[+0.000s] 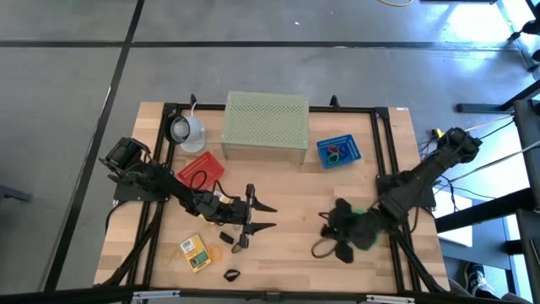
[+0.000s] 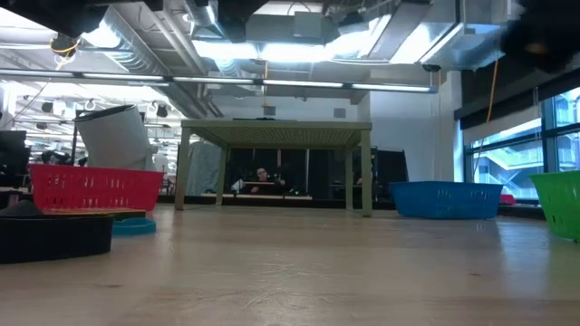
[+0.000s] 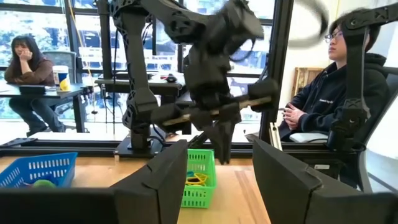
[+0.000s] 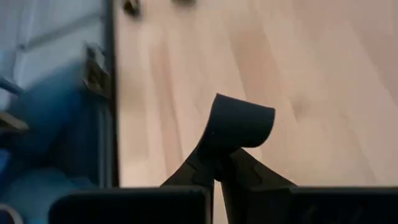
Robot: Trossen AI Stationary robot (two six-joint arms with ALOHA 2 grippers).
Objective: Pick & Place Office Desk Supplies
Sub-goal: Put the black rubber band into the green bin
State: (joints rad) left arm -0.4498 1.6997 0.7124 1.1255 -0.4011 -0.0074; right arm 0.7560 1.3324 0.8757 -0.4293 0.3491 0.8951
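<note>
My left gripper (image 1: 268, 216) hovers open and level over the middle of the table, pointing toward its right edge; nothing is between its fingers (image 3: 217, 163). My right gripper (image 1: 331, 226) hangs over the right part of the table beside a green basket (image 1: 368, 230), shut on a small black clip (image 4: 239, 124). Near the front edge lie a yellow packet (image 1: 196, 252), a yellow loop (image 1: 172, 254) and two black clips (image 1: 232, 274) (image 1: 240, 245). The green basket holds yellow and green loops (image 3: 196, 179). My right gripper pinches the black clip by its lower end (image 4: 216, 163) between the two shut fingers. The clip's curved broad part (image 4: 242, 118) stands out past the fingertips. The fingers point down in the left wrist view (image 3: 219, 144), and the clip is clear of the table.
A pale green perforated stand (image 1: 264, 127) is at the far middle, with a blue basket (image 1: 339, 152) to its right, and a red basket (image 1: 201, 173) and a white cup (image 1: 186, 131) to its left. Bare wood lies between the grippers. People sit beyond the table.
</note>
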